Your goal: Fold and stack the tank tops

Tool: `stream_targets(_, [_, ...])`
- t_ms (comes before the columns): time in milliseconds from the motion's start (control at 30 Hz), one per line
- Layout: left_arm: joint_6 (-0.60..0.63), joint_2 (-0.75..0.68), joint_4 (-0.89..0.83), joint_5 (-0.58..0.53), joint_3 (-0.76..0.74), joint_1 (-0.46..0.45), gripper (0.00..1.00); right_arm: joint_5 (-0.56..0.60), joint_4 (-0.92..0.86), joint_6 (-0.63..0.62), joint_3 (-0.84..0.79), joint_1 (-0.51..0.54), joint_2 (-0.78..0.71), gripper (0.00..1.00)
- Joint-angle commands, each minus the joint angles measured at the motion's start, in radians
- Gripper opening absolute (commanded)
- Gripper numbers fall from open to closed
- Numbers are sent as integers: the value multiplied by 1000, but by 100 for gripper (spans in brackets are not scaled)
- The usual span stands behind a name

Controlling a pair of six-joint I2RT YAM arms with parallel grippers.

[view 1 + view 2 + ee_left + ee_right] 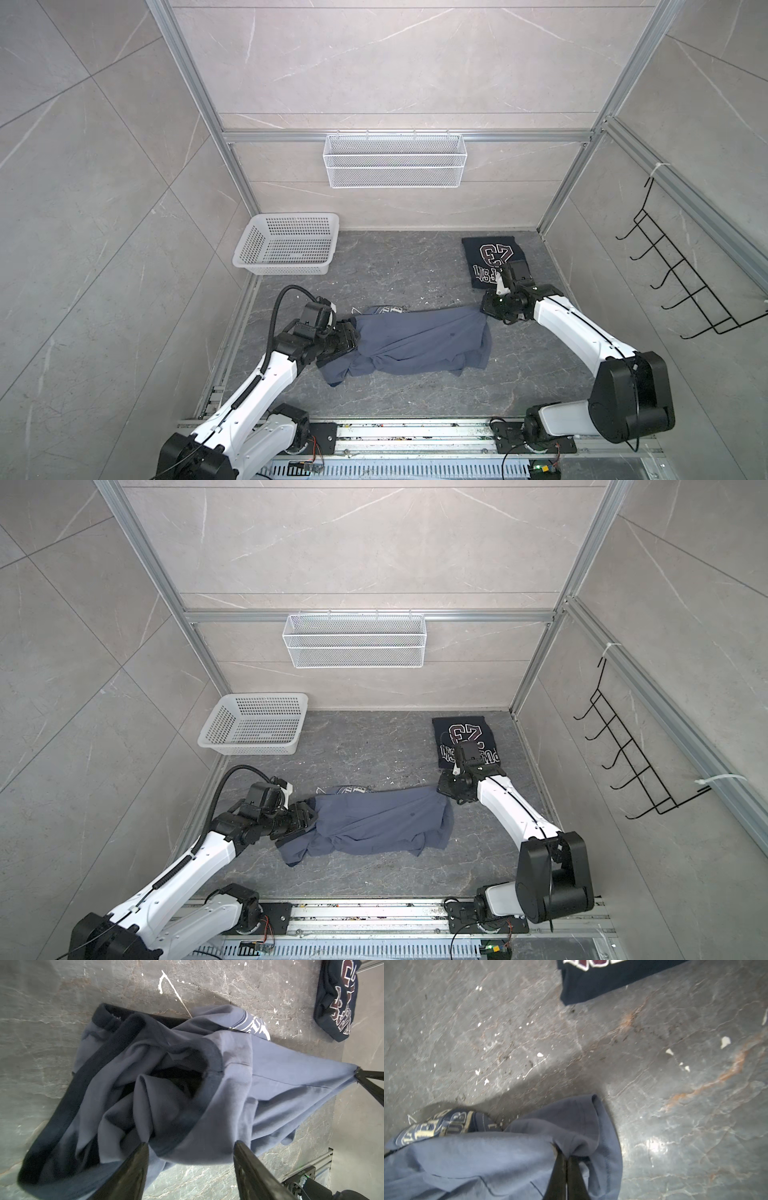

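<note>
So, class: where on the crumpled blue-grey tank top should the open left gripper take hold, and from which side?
Probably the dark trimmed edge at the left end of the blue-grey tank top, approached from the left. The right gripper pinches the opposite corner, so the left gripper gripping there could stretch the bunched cloth flat.

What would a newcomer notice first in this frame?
The crumpled blue-grey tank top sprawls in the middle, its right corner pinched in the shut right gripper while the left gripper stands open over its other end. At the back right lies the folded navy tank top; back left, a white basket.
</note>
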Motion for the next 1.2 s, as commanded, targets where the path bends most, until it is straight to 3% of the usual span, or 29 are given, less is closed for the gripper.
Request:
stream_targets(0, [-17, 34, 84, -14, 77, 1, 66, -26, 6, -22, 23, -11, 19, 0])
stream_targets(300, [-19, 220, 36, -51, 234, 25, 62, -63, 40, -11, -72, -11, -35, 0])
stream_targets(633, [-36, 300, 71, 1, 241, 26, 50, -67, 45, -18, -79, -11, -41, 0])
stream_targets(833, [-45, 323, 115, 13, 229, 26, 32, -84, 57, -10, -74, -11, -28, 0])
stream_targets(1033, [-50, 281, 118, -44, 214, 26, 1, -91, 38, -17, -51, -10, -27, 0])
stream_targets(1167, [-53, 141, 133, -137, 161, 31, 0, -102, 15, -26, 11, -11, -12, 0])
